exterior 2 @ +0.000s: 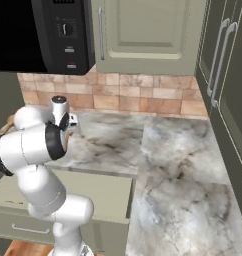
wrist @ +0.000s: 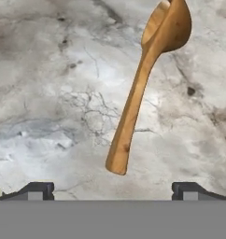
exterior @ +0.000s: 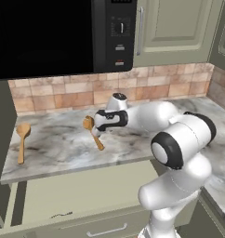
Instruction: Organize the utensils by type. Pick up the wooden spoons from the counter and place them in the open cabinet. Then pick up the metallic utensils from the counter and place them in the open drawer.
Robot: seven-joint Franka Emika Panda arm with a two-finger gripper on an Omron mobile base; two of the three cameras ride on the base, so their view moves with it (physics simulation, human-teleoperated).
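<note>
Two wooden spoons lie on the marbled counter (exterior: 63, 144). One wooden spoon (exterior: 22, 139) rests near the counter's left end. The other wooden spoon (exterior: 93, 132) (wrist: 139, 88) lies right under my hand, bowl toward the backsplash. My gripper (exterior: 98, 134) (wrist: 112, 193) hovers open just above its handle end, a fingertip (wrist: 38, 190) standing well clear on each side, and it holds nothing. The open drawer (exterior: 86, 188) (exterior 2: 100, 192) juts out below the counter's front edge. The open cabinet and the metallic utensils are out of view.
A black microwave (exterior: 54, 35) hangs above the counter, with a shut grey-green wall cabinet (exterior: 175, 25) to its right. Tall cabinet doors (exterior 2: 228, 90) line the right side. A thin dark squiggle (exterior: 61, 214) lies in the drawer; I cannot tell what it is.
</note>
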